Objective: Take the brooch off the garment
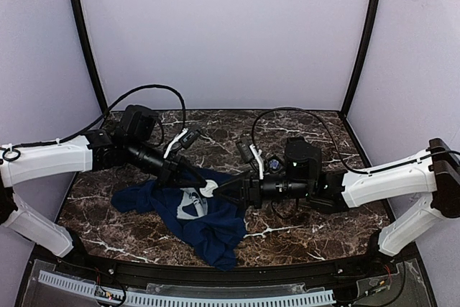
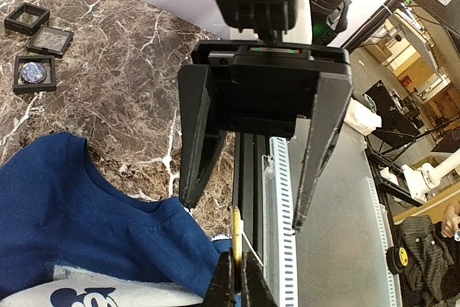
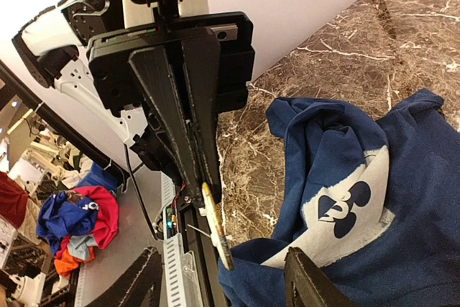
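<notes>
The garment [image 1: 205,228] is a navy T-shirt with a pale print, lying crumpled on the marble table; it also shows in the left wrist view [image 2: 86,206] and the right wrist view [image 3: 345,141]. My left gripper [image 2: 236,257] is shut on the brooch [image 2: 236,229], a thin disc seen edge on with a yellowish rim and a bare pin sticking out sideways. The brooch [image 3: 216,226] hangs over the shirt's middle. I cannot tell whether it touches the cloth. My right gripper [image 3: 223,253] is wide open and faces the left one [image 1: 208,190], with the brooch in line between its fingers.
Three small black square trays [image 2: 34,73] lie in a row on the marble; the nearest holds a bluish-silvery piece. They show behind the right arm in the top view [image 1: 272,165]. A slotted white rail [image 1: 215,298] runs along the table's front edge. Purple walls enclose the table.
</notes>
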You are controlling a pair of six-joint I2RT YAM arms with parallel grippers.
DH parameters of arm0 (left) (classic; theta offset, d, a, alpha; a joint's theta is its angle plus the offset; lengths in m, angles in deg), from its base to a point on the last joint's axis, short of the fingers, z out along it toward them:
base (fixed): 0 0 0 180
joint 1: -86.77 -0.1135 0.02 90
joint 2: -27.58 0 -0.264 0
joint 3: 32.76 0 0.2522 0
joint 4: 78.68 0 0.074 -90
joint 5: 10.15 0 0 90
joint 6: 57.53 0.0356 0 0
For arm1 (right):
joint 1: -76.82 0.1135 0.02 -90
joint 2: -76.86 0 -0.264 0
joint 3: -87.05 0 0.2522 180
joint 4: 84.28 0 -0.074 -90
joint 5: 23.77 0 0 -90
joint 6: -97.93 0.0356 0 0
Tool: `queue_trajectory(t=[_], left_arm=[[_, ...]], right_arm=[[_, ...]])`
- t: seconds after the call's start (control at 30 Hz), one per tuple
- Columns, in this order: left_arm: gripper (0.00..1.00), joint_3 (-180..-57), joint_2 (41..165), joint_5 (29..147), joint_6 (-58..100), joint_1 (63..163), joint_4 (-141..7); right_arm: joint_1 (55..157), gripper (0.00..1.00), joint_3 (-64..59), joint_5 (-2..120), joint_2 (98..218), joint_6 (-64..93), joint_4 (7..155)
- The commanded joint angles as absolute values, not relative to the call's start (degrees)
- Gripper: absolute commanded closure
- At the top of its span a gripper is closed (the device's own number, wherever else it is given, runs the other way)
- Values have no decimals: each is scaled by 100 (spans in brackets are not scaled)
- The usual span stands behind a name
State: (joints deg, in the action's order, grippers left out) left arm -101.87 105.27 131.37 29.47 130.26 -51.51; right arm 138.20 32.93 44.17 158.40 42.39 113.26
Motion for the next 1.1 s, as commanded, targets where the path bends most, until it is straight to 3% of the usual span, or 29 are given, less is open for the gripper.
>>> queue_trajectory(t=[0.0,0.6,1.07], left_arm=[[99,-10163,10548,13291,2980,13084,-5172],[99,-10176,10624,13285,3004,13154,-5124],[99,-10194,10620,13254,3043,13186,-5075]], right_arm=[[13777,49,3126,4187,16001,4228,11582],[13772,64,3013,4116,16220,4204,11579],[13772,70,2944,4155,16310,4173,11453]])
